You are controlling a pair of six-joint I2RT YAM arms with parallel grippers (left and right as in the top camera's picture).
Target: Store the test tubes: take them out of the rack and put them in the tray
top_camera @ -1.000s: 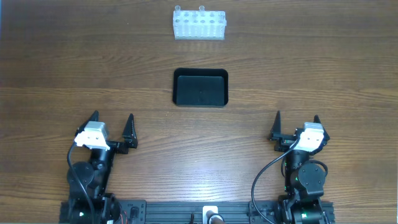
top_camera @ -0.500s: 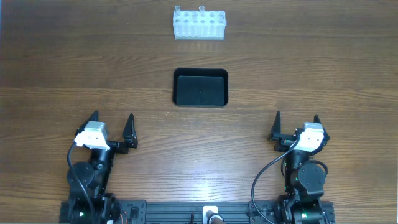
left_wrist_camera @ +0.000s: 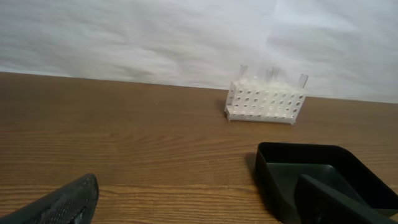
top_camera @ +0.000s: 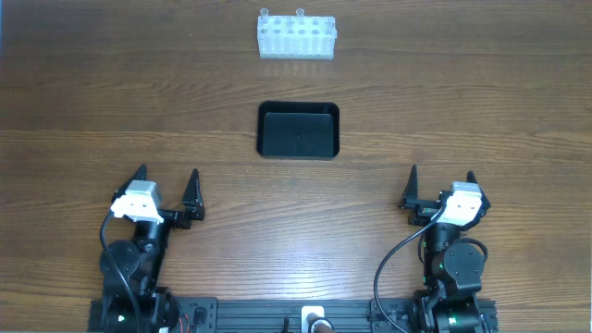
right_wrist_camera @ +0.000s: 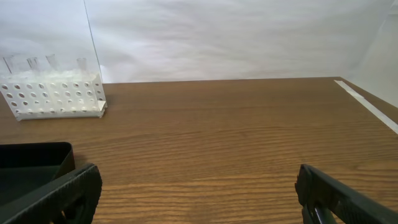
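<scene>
From above, the test tube rack (top_camera: 296, 38) stands at the far middle of the wooden table (top_camera: 481, 83), and clear test tubes (top_camera: 300, 13) stand upright in its far row. The black tray (top_camera: 298, 134) lies nearer the arms, in line with the rack and apart from it, with nothing in it. The left gripper (top_camera: 167, 176) sits low at the near left with its two fingers spread wide and nothing between them. The right gripper (top_camera: 441, 176) sits at the near right, equally spread and empty. Both are well away from rack and tray. In the left wrist view, the rack (left_wrist_camera: 266, 103) stands far off in front of a white backdrop (left_wrist_camera: 124, 37), with tube tops (left_wrist_camera: 303, 80) poking above it. The tray (left_wrist_camera: 311, 163) lies closer, its near corner behind one dark finger (left_wrist_camera: 336, 202). In the right wrist view, the rack (right_wrist_camera: 56, 93) stands at the far side with several tubes (right_wrist_camera: 52, 61) rising from it, though their exact count is hard to tell. A corner of the tray (right_wrist_camera: 37, 155) shows beside one finger (right_wrist_camera: 62, 193), and bare wood lies between the fingers.
</scene>
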